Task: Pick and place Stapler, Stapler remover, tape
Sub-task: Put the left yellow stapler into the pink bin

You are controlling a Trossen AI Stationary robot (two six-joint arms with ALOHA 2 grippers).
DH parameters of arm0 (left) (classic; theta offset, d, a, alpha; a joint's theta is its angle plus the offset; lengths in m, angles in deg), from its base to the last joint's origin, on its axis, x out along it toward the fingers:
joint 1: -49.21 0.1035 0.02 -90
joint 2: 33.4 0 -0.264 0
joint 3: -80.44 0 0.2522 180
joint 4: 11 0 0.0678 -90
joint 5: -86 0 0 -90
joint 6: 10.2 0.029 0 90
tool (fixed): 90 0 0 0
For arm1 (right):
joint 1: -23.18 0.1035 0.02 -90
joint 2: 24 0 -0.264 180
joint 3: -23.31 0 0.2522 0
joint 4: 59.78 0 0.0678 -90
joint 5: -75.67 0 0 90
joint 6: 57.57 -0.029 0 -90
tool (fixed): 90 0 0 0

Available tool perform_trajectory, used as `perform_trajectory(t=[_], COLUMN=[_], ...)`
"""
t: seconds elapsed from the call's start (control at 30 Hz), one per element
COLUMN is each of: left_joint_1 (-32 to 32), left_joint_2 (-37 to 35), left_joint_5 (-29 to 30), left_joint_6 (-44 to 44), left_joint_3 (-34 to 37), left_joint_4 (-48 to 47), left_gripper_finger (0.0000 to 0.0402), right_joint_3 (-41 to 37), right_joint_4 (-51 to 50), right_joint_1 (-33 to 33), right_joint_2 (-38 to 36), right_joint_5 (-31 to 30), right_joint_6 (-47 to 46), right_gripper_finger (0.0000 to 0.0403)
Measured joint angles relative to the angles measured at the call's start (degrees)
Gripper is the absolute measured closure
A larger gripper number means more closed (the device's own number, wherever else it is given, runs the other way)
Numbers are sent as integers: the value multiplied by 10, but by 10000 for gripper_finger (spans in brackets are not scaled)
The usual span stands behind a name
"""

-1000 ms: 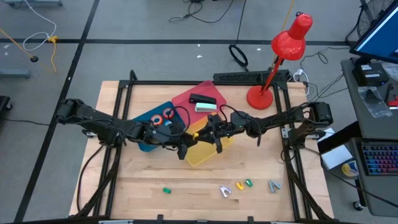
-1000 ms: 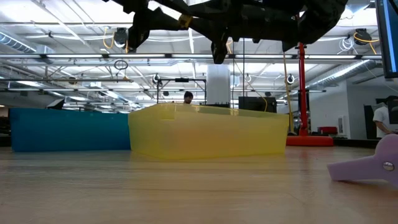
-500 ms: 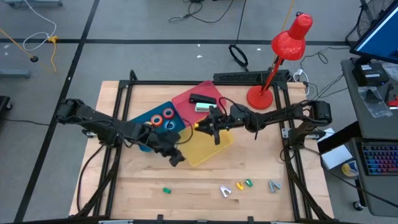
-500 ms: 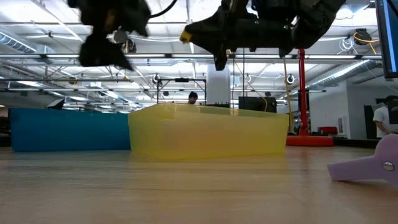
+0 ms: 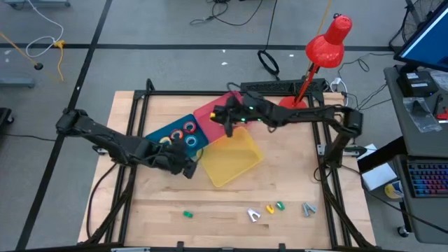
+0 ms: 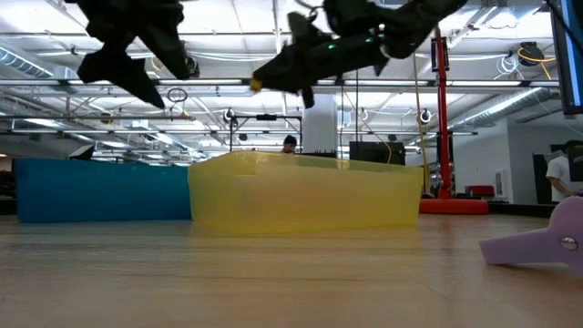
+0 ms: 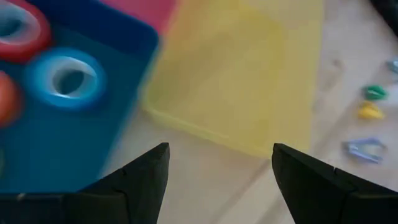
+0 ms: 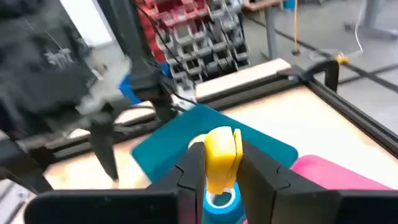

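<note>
- The right pincer (image 8: 221, 163) hangs over the pink bin (image 5: 213, 112), near where it meets the blue bin (image 5: 162, 134), its fingers closed on a small yellow plastic piece (image 8: 222, 158), apparently a staple remover, carried high so it can clear the bin walls.
- The left pincer (image 7: 217, 177) hovers high over the bare wooden desk (image 5: 280, 175), just beside the blue bin's near corner and the translucent yellow bin (image 5: 231, 159); its fingers stand well apart and hold nothing, which suggests it is free to reach for another item.
- The tape sits sorted in the blue bin: a red ring-shaped roll (image 5: 189, 128), an orange roll (image 5: 177, 134) and a blue roll (image 7: 67, 78), each with a pale centre.
- A black stapler (image 5: 222, 110) lies in the pink bin, partly hidden beneath the right arm.
- The yellow bin looks empty, probably meant for removers.
- Small coloured removers (image 5: 271, 208) lie along the desk's near edge, unsorted, with a lilac one (image 6: 547, 239) lying on the desk close to the low camera.
</note>
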Motion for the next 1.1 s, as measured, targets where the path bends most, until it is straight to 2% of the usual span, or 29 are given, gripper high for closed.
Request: perform_trajectory(t=[0.27, 0.53, 0.93, 1.1], left_joint_1=[2, 3, 3, 10], left_joint_2=[-102, -183, -204, -204], left_joint_5=[88, 111, 137, 141], left_joint_6=[42, 78, 78, 78], left_joint_3=[0, 0, 0, 0], left_joint_4=[-54, -98, -155, -159], left_gripper_finger=[119, 119, 119, 119], right_joint_3=[107, 115, 114, 116], right_joint_4=[-109, -228, -374, -381], right_joint_1=[-24, -62, -132, -148], right_joint_2=[108, 145, 123, 120], right_joint_5=[2, -2, -108, -170], right_joint_6=[-6, -47, -28, -23], right_gripper_finger=[342, 342, 342, 341])
